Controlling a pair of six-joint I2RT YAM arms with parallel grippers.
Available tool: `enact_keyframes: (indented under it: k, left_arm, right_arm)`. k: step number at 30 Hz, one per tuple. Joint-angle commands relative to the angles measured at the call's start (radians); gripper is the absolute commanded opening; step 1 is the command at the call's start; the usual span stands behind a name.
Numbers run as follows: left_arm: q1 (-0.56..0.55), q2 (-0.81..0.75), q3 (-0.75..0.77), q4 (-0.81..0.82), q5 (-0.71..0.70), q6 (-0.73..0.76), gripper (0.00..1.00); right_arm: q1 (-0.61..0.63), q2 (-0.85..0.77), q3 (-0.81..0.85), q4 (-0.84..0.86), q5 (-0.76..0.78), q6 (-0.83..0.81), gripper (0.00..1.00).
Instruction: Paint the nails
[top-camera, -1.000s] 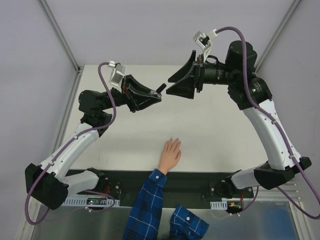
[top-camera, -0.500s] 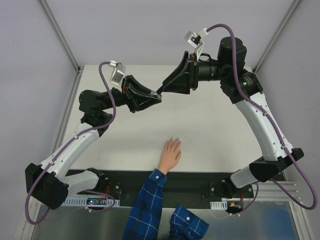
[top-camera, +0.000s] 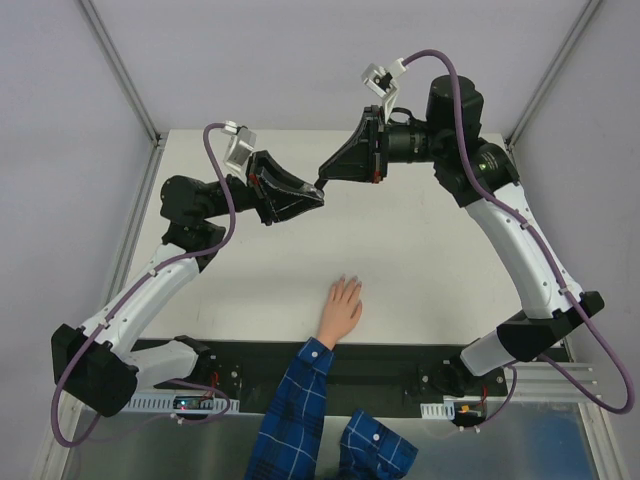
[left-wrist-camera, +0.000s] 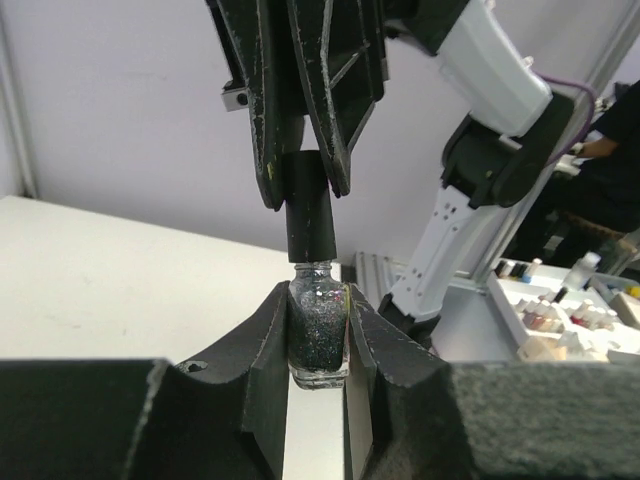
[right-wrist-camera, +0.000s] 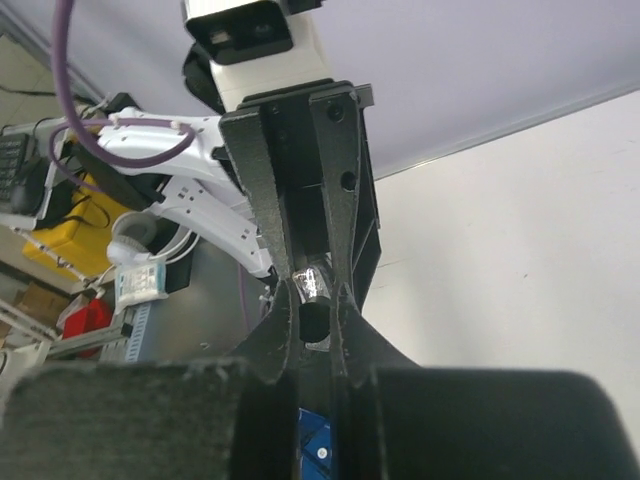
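Note:
A small bottle of dark glitter polish is held upright between my left gripper's shut jaws, raised above the far middle of the table. My right gripper has come to it from the opposite side and is shut on the bottle's black cap. From above, the left gripper and the right gripper meet tip to tip. A light-skinned hand in a blue plaid sleeve lies flat near the front edge. Its nails point away from the bases and are too small to make out.
The white table is bounded by a metal frame post at the back left and another post at the back right. Off the table, a tray of small bottles shows in the left wrist view.
My right gripper moved left onto the bottle's cap and went from open to shut on it. The left gripper and the hand stayed put.

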Motion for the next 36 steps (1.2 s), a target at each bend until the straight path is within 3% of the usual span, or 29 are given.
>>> enact_keyframes:
  k: [1,4,5,6,8,10,17,20,21,23,24,27,29,32,35,36]
  left_arm:
    - [-0.007,-0.035,0.049,-0.049,-0.175,0.175,0.0]
    - [-0.009,-0.033,0.037,-0.069,-0.284,0.263,0.0]
    - [-0.015,-0.028,0.044,-0.094,-0.333,0.292,0.0]
    - [-0.021,-0.023,0.05,-0.114,-0.367,0.358,0.0]
    - [-0.041,-0.002,0.059,-0.121,-0.447,0.41,0.0]
    - [-0.041,0.036,0.085,-0.117,-0.453,0.432,0.0]
    - [-0.044,0.058,0.092,-0.098,-0.43,0.392,0.0]
    - [-0.044,0.027,0.066,-0.114,-0.395,0.357,0.0]
    - [-0.044,0.012,0.055,-0.121,-0.38,0.34,0.0]
    - [-0.044,-0.009,0.046,-0.164,-0.329,0.326,0.0]
    - [-0.044,-0.025,0.034,-0.174,-0.306,0.302,0.0]
    - [-0.044,-0.045,0.026,-0.2,-0.2,0.231,0.0]
    - [-0.044,-0.054,0.024,-0.188,-0.153,0.184,0.0]
    - [-0.044,-0.069,0.018,-0.148,-0.108,0.101,0.0]
    - [-0.044,-0.072,0.026,-0.122,-0.076,0.049,0.0]
    - [-0.044,-0.071,0.029,-0.109,-0.071,0.029,0.0]
  right_arm:
    - [0.071,-0.029,0.013,-0.123,0.166,-0.023,0.01]
    - [0.107,-0.062,-0.024,-0.158,0.433,0.094,0.01]
    - [0.137,-0.068,-0.018,-0.225,0.659,0.167,0.01]
    - [0.15,-0.079,-0.001,-0.248,0.746,0.204,0.01]
    - [0.156,-0.061,0.037,-0.322,0.872,0.275,0.01]
    - [0.156,-0.004,0.123,-0.388,0.893,0.362,0.01]
    - [0.154,0.008,0.143,-0.339,0.833,0.393,0.02]
    - [0.133,-0.018,0.153,-0.318,0.789,0.314,0.27]
    - [0.116,-0.025,0.153,-0.307,0.755,0.283,0.42]
    - [0.061,-0.056,0.128,-0.261,0.63,0.22,0.58]
    - [0.043,-0.07,0.11,-0.227,0.573,0.198,0.73]
    - [-0.017,-0.116,0.01,-0.079,0.333,0.117,0.89]
    - [-0.034,-0.125,-0.028,0.016,0.139,0.065,0.93]
    - [-0.036,-0.125,-0.068,0.081,0.016,-0.01,0.95]
    - [-0.036,-0.095,-0.05,0.127,-0.043,-0.001,0.85]
    - [-0.037,-0.09,-0.05,0.155,-0.049,0.044,0.74]
